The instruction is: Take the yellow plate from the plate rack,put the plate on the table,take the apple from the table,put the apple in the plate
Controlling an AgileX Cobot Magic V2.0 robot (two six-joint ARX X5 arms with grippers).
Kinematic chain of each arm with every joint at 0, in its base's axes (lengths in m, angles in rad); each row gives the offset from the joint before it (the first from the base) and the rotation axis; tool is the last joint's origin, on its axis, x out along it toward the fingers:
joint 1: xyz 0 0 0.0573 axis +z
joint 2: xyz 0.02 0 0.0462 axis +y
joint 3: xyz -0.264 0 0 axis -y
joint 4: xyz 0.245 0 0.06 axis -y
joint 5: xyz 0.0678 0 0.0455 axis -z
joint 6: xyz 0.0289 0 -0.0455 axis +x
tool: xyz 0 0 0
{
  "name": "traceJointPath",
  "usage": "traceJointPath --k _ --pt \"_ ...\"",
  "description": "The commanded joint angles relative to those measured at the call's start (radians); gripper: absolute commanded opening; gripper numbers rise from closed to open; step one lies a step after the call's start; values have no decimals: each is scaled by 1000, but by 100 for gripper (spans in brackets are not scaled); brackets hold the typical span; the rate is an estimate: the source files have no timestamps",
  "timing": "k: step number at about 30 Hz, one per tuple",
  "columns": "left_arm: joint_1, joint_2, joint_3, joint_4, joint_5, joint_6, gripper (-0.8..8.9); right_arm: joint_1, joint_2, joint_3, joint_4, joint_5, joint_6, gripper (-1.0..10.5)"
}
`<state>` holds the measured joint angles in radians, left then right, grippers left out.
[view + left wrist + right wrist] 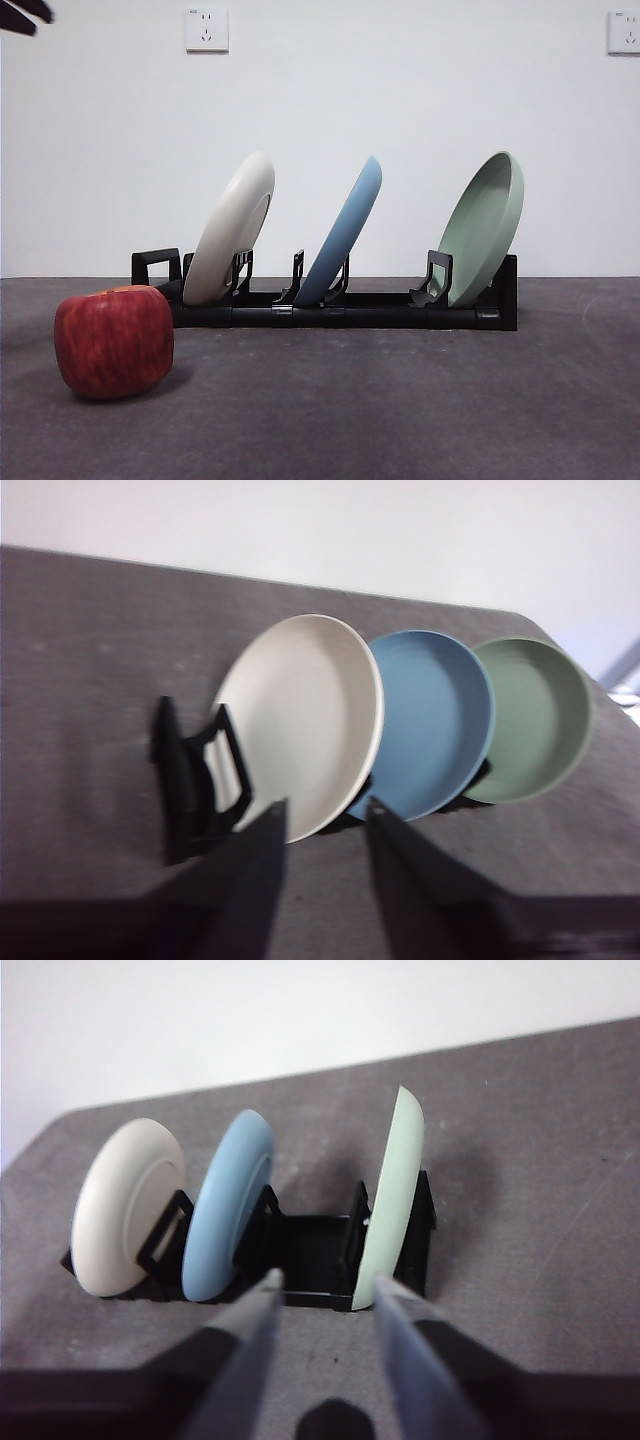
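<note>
Spreading dark grey under everything, the worktop [400,420] carries the plate rack [340,305]. In its end slot leans the yellow plate [305,725], directly ahead of the left pincer [325,820], whose jaws stand apart and empty. The right pincer [325,1285], jaws also apart, faces the rack's middle. The apple [113,341] sits beside the rack, well clear of both pincers.

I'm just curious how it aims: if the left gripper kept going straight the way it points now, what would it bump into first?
Probably the yellow plate: the open left gripper points at its lower edge in the plate rack, though depth is hard to judge.
</note>
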<state>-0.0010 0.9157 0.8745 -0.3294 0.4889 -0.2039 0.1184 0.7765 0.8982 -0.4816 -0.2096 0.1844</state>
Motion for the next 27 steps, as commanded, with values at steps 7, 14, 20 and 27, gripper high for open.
traceJointPath --k 7,14,20,27 --pt "-78 314 282 -73 64 2 292 1 99 39 -6 -27 -22 387" --pt "-195 576 520 -142 13 33 292 0 109 39 -6 -54 -21 382" --pt "-275 764 660 -174 -47 48 292 0 109 39 -7 -54 -21 382" --pt "-319 889 710 -169 -111 48 288 0 109 39 -7 -54 -21 382"
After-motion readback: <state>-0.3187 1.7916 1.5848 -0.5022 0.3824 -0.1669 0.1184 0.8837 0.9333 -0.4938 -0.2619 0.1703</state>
